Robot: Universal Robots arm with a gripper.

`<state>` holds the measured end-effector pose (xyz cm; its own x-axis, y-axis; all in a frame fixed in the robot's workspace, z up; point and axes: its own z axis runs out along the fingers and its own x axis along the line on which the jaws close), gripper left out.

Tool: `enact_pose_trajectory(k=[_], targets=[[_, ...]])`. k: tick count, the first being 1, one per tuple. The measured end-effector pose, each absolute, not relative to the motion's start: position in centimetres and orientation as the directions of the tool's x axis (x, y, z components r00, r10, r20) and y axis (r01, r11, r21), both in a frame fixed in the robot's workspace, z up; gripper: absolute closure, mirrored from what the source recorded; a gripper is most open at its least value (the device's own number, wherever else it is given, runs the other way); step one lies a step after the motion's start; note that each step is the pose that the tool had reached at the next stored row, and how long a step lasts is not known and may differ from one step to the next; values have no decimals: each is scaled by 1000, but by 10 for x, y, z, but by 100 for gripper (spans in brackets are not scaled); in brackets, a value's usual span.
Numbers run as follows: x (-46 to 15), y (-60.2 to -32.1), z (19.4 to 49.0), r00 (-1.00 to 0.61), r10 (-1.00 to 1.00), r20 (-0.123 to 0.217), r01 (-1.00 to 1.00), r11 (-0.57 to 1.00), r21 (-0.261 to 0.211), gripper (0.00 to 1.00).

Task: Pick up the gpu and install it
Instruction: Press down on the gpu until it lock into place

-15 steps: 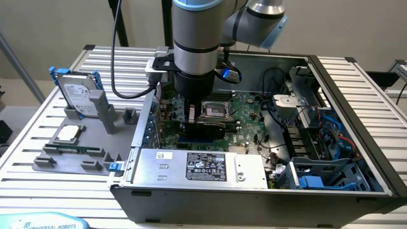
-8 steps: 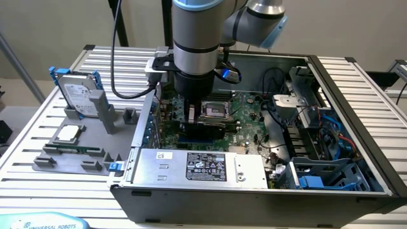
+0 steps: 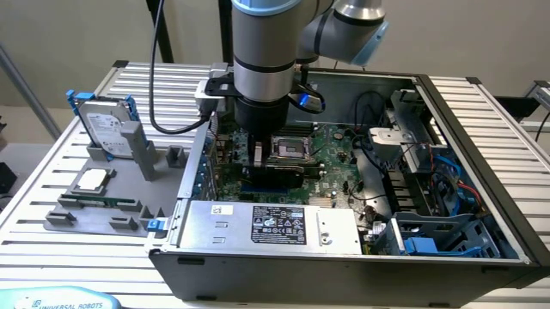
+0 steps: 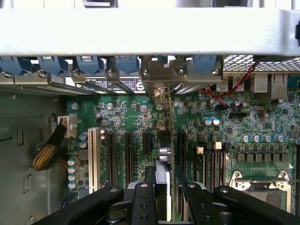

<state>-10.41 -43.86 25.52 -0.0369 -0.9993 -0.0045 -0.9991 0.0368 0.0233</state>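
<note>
The gpu (image 4: 165,154) stands on edge over the motherboard (image 4: 136,122) slots, inside the open computer case (image 3: 481,129). The tool (image 4: 164,201) is clamped on its upper edge.

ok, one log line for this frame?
gripper: shut on gpu | gpu: edge-on, upright over motherboard slots | location: inside PC case | hard drive: on fixture outside case

The motherboard (image 4: 140,122) is green, studded with silver-topped capacitors, with 1 white slot (image 4: 94,152) among black ones. The gpu (image 4: 165,154) shows a black face and green edge between black jaws. Blue clips (image 4: 89,63) line the case's grey wall. The bench (image 3: 481,109) is silver (ribbed in stripes).
</note>
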Motion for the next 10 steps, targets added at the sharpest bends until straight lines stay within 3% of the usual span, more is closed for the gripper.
enact_pose_trajectory(k=[10], targets=[[-104, -439, 254, -37, -999, -5, -999, 37, 23, 73]])
